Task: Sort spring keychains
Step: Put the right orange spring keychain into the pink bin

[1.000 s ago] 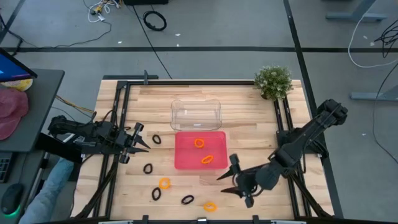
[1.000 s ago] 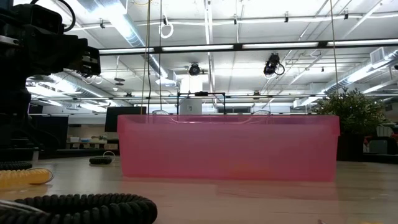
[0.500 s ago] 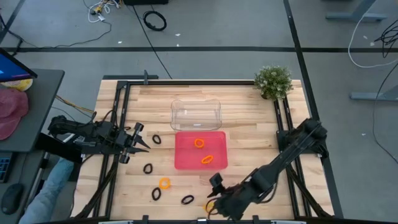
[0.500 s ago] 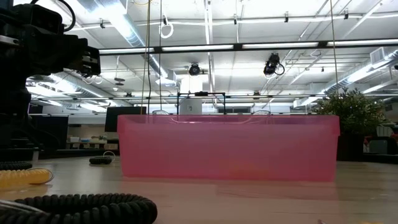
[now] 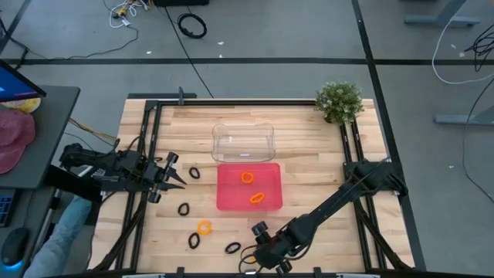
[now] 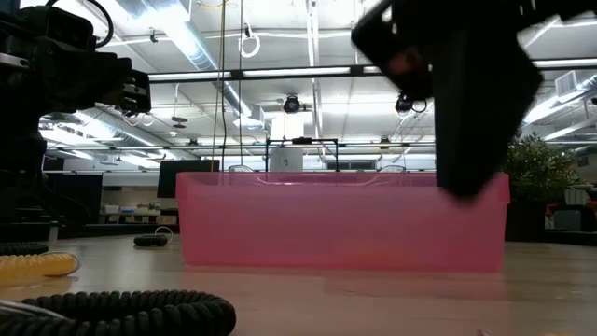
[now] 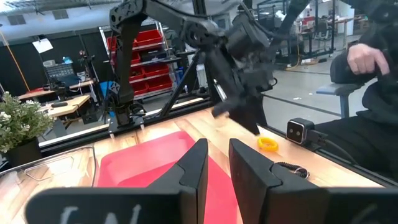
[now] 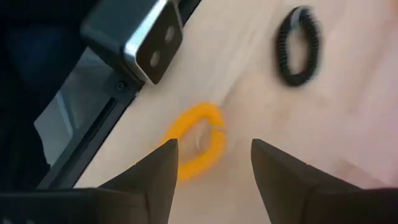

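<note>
My right hand [image 8: 208, 163] is open over an orange spring keychain [image 8: 194, 140]. It looks light and bendy, so I'd pinch its side.

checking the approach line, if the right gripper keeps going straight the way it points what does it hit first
Most likely the orange keychain near the table's front edge: it lies framed between the open fingers of the right gripper, with the bare table under it. Depth is unclear, so how far above it the fingertips are cannot be told.
</note>
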Robot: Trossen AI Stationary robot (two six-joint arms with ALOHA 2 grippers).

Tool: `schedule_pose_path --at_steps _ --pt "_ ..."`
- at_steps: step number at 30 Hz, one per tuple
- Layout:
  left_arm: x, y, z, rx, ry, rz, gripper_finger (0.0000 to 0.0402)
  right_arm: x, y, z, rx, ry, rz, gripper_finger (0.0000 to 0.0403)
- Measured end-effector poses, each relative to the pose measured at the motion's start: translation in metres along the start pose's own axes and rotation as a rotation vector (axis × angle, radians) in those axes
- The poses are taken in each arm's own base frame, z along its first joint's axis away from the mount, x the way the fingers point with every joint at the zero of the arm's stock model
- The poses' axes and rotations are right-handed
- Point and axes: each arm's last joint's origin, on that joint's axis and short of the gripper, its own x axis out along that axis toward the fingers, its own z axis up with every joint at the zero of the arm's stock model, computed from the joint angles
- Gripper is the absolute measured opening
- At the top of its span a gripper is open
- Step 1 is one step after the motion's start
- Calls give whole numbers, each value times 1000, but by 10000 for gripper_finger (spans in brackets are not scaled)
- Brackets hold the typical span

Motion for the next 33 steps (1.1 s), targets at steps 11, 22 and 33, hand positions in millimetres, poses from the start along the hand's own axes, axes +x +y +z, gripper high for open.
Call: schedule_pose_path --at_steps 11,22,33 --pt "0 0 0 0 0 0 69 49 -12 -18 18 99 46 108" --pt "0 0 0 0 0 0 69 -5 -3 -13 -77 125 -74 19" --pt "0 0 0 0 2 0 69 -110 -15 5 -18 -47 -355 19"
